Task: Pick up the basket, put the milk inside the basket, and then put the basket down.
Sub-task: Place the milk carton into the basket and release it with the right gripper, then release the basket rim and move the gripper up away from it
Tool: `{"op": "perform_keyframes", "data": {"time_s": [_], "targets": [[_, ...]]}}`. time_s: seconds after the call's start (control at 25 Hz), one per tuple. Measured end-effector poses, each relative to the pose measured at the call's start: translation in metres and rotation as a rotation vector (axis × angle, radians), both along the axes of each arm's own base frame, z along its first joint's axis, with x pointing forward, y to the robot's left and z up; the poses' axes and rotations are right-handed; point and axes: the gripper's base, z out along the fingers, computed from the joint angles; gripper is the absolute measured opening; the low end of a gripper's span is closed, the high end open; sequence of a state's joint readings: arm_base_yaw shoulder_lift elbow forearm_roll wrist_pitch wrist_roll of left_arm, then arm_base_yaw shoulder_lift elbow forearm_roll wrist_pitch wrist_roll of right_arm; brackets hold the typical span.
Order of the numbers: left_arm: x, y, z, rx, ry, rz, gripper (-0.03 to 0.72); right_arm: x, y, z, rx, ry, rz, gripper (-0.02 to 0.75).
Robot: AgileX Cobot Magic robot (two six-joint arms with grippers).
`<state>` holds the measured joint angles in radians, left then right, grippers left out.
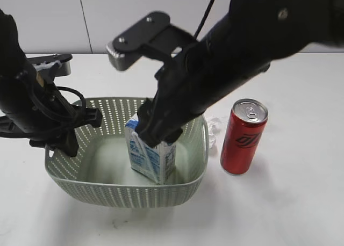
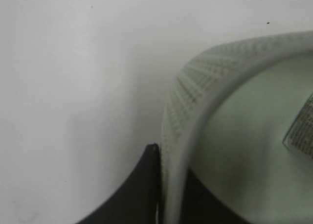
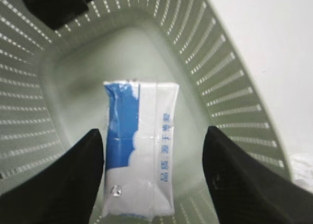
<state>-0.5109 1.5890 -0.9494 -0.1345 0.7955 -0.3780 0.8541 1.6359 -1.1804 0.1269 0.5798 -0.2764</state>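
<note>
The pale green basket (image 1: 123, 195) is in the middle of the white table. My left gripper (image 1: 71, 142) is shut on its left rim; in the left wrist view the rim (image 2: 195, 101) is pinched between the two black fingers of that gripper (image 2: 172, 185). The white and blue milk (image 1: 156, 163) stands upright inside the basket. My right gripper (image 1: 156, 133) is just above it and open. In the right wrist view the milk (image 3: 139, 150) lies between the spread fingers of that gripper (image 3: 154, 136), close to the left finger and apart from the right one, with the basket wall (image 3: 230, 77) around it.
A tall red soda can (image 1: 243, 137) stands upright just right of the basket. Crumpled white tissues (image 1: 215, 130) lie between can and basket, and also show in the right wrist view (image 3: 303, 168). White wall panels close off the back.
</note>
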Motion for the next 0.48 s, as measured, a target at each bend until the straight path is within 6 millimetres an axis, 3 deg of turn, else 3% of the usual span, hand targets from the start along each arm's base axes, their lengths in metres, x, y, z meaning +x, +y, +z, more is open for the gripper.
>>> {"op": "perform_keyframes", "data": {"time_s": [0.2, 0.48], "targets": [[-0.002, 0.0, 0.001, -0.003, 0.017, 0.004, 0.0, 0.013, -0.027, 0.054, 0.045, -0.072, -0.147, 0.507], [-0.003, 0.0, 0.004, -0.014, 0.013, 0.008, 0.0, 0.064, -0.122, 0.05, -0.057, 0.068, -0.505, 0.557]]}}
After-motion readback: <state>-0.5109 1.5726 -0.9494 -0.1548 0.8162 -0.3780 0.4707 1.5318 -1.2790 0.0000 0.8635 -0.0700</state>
